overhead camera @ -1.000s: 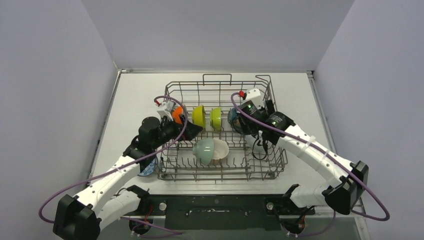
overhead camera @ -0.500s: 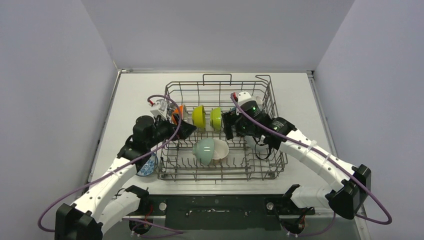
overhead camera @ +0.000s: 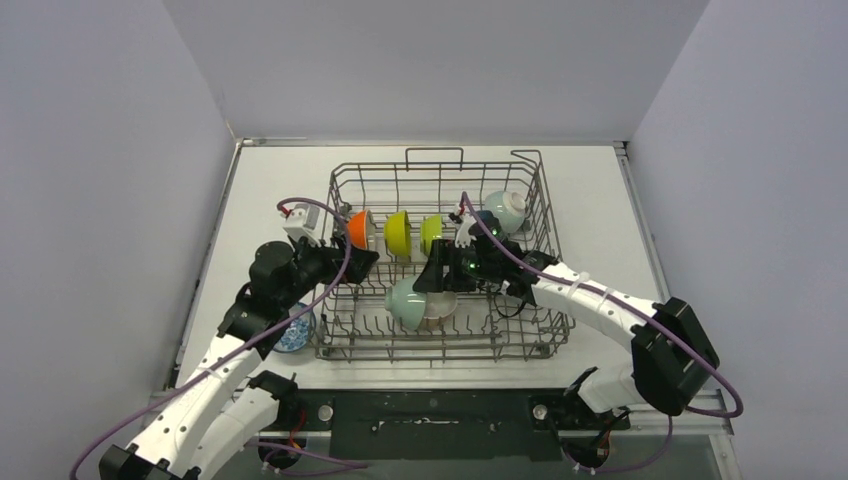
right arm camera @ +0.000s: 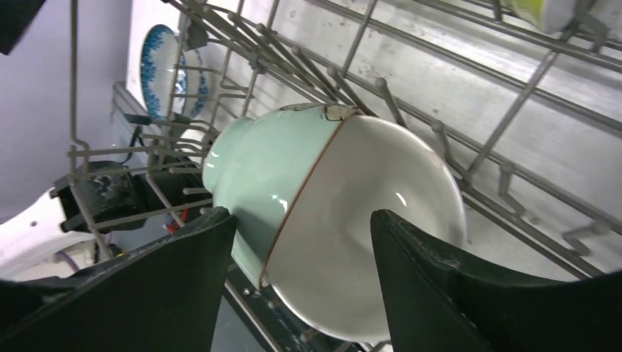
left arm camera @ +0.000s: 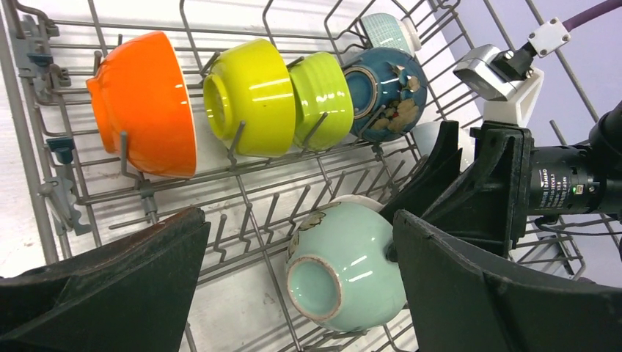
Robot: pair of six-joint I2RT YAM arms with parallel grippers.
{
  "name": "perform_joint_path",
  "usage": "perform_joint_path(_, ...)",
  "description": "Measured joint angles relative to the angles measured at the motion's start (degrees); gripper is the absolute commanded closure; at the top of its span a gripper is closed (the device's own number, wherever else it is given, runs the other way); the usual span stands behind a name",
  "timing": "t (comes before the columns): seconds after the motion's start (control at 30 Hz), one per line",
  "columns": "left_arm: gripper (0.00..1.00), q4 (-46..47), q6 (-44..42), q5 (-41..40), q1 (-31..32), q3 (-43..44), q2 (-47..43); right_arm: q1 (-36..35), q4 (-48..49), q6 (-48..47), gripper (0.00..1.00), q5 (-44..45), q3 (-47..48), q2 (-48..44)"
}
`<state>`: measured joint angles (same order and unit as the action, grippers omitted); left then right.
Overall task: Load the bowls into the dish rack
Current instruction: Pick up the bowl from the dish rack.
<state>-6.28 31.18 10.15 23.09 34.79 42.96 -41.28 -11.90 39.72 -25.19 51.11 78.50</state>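
The big grey dish rack (overhead camera: 436, 172) sits below both grippers. The left gripper (overhead camera: 363, 260) hangs over the rack's left side. Its two fingers are far apart and hold nothing. The right gripper (overhead camera: 432, 277) faces it from near the middle of the rack. Its fingers are apart too.

Right in front of the right gripper, a pale green bowl (right arm camera: 264, 183) lies on its side in the rack. A white bowl (right arm camera: 367, 235) is tucked against it. I cannot tell if the fingers touch them.

Ahead of the left gripper, four bowls stand on edge in a row in the rack: the orange bowl (left arm camera: 143, 103), yellow bowl (left arm camera: 253, 95), lime bowl (left arm camera: 323, 99) and dark blue bowl (left arm camera: 385, 92). A pale bowl (left arm camera: 389, 29) sits just past the dark blue one.

Behind the left gripper, beside its arm, a blue-patterned bowl (overhead camera: 297, 335) is outside the rack on the table (overhead camera: 270, 190).
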Motion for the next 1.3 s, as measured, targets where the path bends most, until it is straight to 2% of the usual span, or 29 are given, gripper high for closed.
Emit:
perform_joint_path(0.1, 0.04, -0.63, -0.37, -0.61, -0.02, 0.00, -0.31, 0.00, 4.35, 3.65, 0.41, -2.80, -1.20, 1.20)
perform_joint_path(0.3, 0.04, -1.22, -0.79, -1.62, -0.02, 0.00, -1.09, -0.02, 10.97, 7.69, 0.58, -5.70, -1.49, 3.02)
perform_joint_path(0.5, 0.04, -1.42, -1.70, -2.49, -0.07, 0.00, -1.73, -0.11, 14.62, 10.67, 0.91, -7.45, -2.27, 4.85)
perform_joint_path(0.53, 0.04, -1.55, -1.81, -2.62, -0.07, 0.00, -1.88, -0.26, 15.47, 11.43, 0.94, -8.22, -2.27, 5.03)
perform_joint_path(0.8, 0.04, -2.58, -2.36, -3.74, -0.11, 0.00, -3.26, -1.97, 16.50, 12.76, 0.95, -11.80, -2.05, 5.09)
perform_joint_path(1.3, 0.04, -3.15, -5.38, -3.69, -0.33, 1.07, -6.12, -2.05, 18.58, 8.74, 0.95, -17.14, 0.61, 5.09)
